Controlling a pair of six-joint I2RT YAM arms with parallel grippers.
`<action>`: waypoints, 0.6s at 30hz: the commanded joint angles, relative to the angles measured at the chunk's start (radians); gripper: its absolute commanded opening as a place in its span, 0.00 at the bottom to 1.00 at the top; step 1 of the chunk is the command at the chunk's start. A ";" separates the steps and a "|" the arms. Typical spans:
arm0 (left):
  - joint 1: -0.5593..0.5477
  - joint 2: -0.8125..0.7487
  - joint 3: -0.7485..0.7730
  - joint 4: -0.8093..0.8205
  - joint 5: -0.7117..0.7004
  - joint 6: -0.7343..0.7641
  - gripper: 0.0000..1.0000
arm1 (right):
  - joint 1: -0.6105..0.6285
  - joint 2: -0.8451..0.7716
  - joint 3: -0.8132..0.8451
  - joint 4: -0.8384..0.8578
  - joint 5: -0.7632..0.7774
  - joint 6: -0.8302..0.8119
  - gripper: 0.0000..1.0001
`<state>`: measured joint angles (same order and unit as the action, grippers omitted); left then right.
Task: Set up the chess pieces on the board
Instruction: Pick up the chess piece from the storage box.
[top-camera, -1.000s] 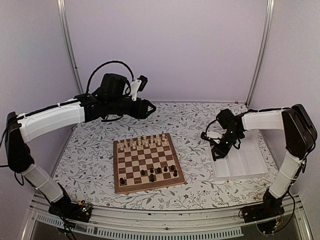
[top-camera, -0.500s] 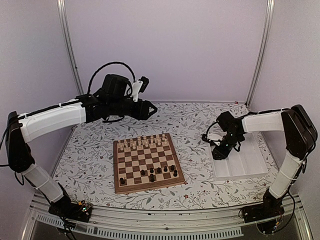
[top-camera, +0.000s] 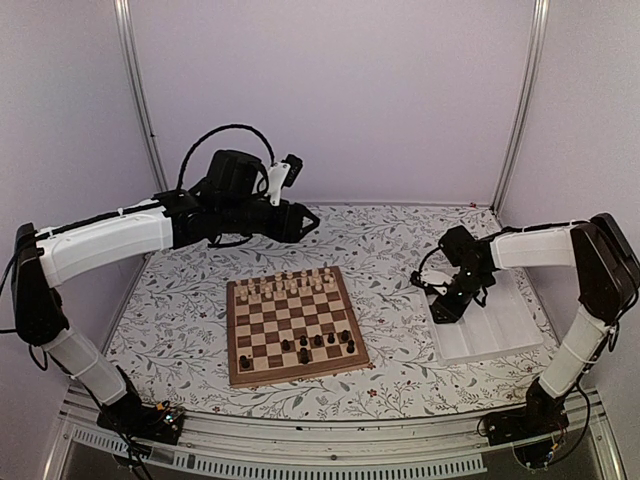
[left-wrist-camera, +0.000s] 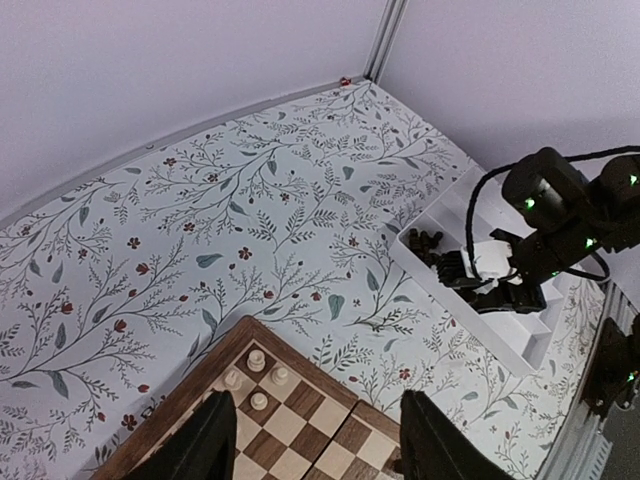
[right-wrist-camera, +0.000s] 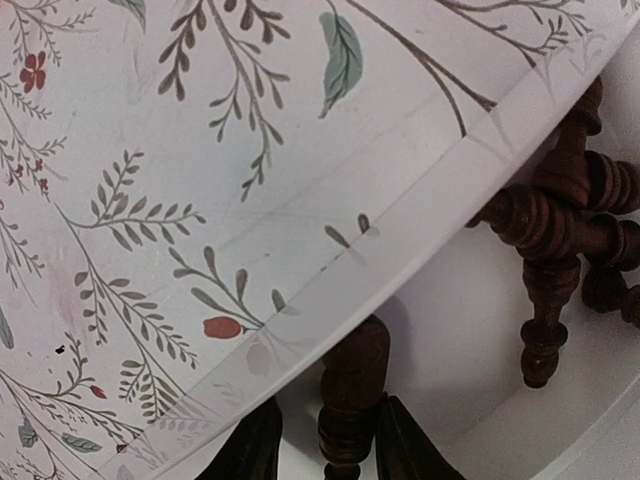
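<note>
About eight tiny dark brown wooden chessmen (top-camera: 304, 356) stand scattered over the near rows of the one square wooden chessboard (top-camera: 268, 322) with dark brown and cream checks, which lies in the middle of the tabletop. Its two far rows hold pale cream chessmen (top-camera: 290, 286), too small to count. A heap of dark chessmen (right-wrist-camera: 560, 225), number unclear, lies in the left end of the single white rectangular compartment tray (top-camera: 505, 335).

The floral-patterned tabletop (top-camera: 180, 310) shows bare cloth on every side of the board. The tray sits well apart to the board's right, close to the right wall.

The right end effector (right-wrist-camera: 330, 445) is down in the tray just inside its rim. Its jaws stand apart around one dark chessman (right-wrist-camera: 352, 385), with a gap showing on one side. The left end effector (left-wrist-camera: 318, 445) hovers beyond the board's far edge, fingers wide apart.
</note>
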<state>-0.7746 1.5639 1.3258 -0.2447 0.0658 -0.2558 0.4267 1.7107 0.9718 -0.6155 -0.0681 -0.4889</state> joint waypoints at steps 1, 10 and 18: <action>-0.018 -0.031 -0.008 0.017 -0.011 -0.006 0.57 | -0.010 -0.035 -0.038 -0.059 0.052 -0.003 0.38; -0.035 -0.031 -0.014 0.026 -0.016 -0.007 0.57 | -0.026 -0.075 -0.064 -0.090 0.056 -0.017 0.39; -0.042 -0.029 -0.020 0.027 -0.020 -0.002 0.57 | -0.050 -0.081 -0.074 -0.098 0.029 -0.023 0.22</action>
<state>-0.8009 1.5635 1.3190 -0.2375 0.0551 -0.2581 0.3939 1.6489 0.9154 -0.6800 -0.0395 -0.5049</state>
